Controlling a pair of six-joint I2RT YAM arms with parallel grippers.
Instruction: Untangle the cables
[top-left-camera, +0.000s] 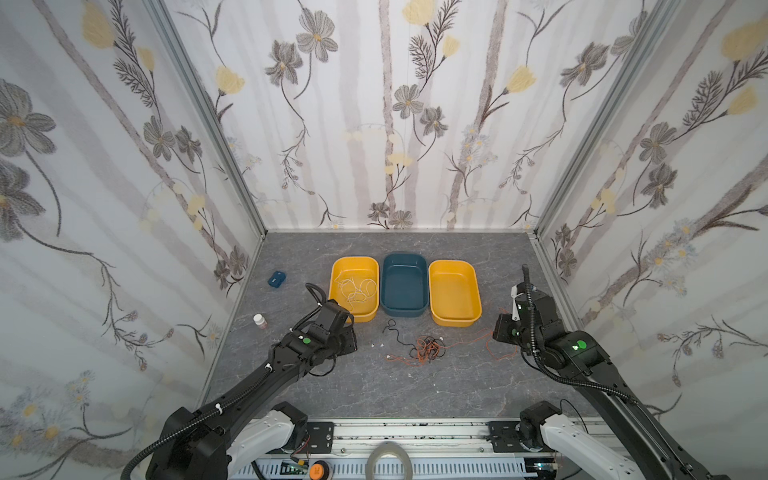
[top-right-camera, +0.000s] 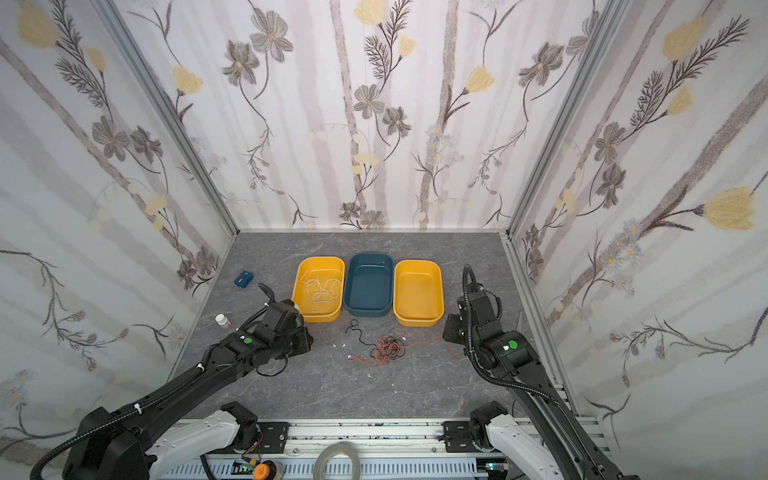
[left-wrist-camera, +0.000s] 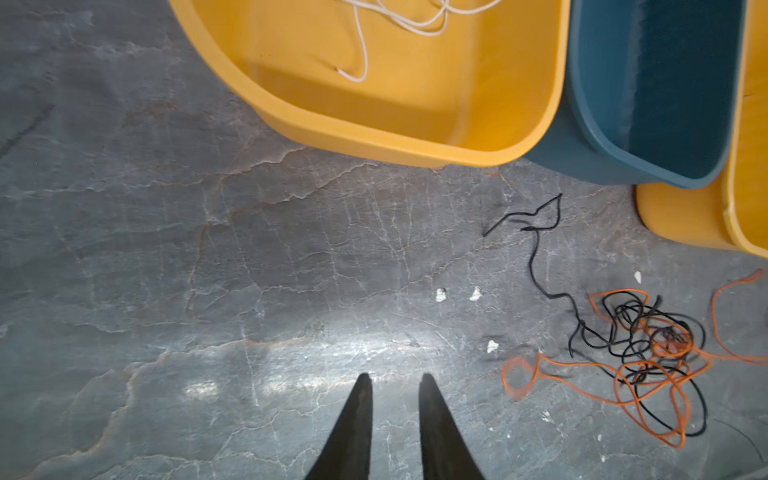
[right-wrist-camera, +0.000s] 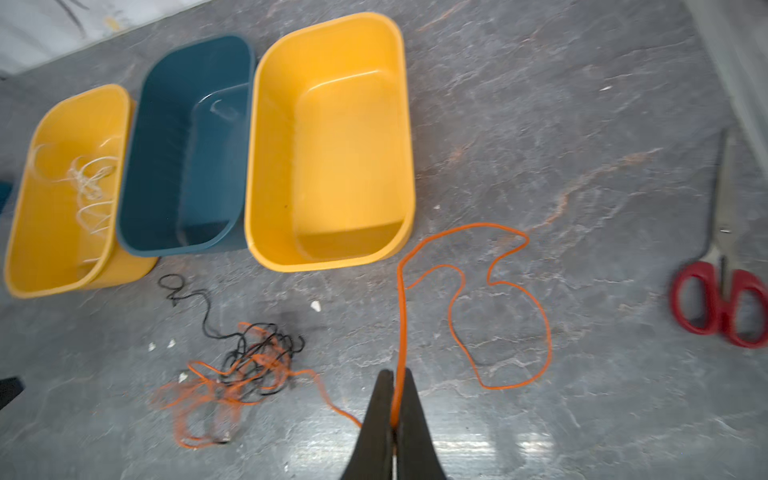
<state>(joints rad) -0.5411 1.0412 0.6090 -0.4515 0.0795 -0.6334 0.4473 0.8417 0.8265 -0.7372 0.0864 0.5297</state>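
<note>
At lower centre of the right wrist view, with right gripper (right-wrist-camera: 392, 372) clenched on orange cable (right-wrist-camera: 401, 316) and left gripper (left-wrist-camera: 392, 376) parted, empty, draw slowly off the tangle (right-wrist-camera: 253, 357).

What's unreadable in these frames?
Right wrist view: motion blur smears the orange-black tangle; crossings unreadable. The frame edge clips the scissors.
Left wrist view: top edge cuts off the white cable.
Both top views: the tangle is too small; the left pincer hides under its own wrist.
</note>
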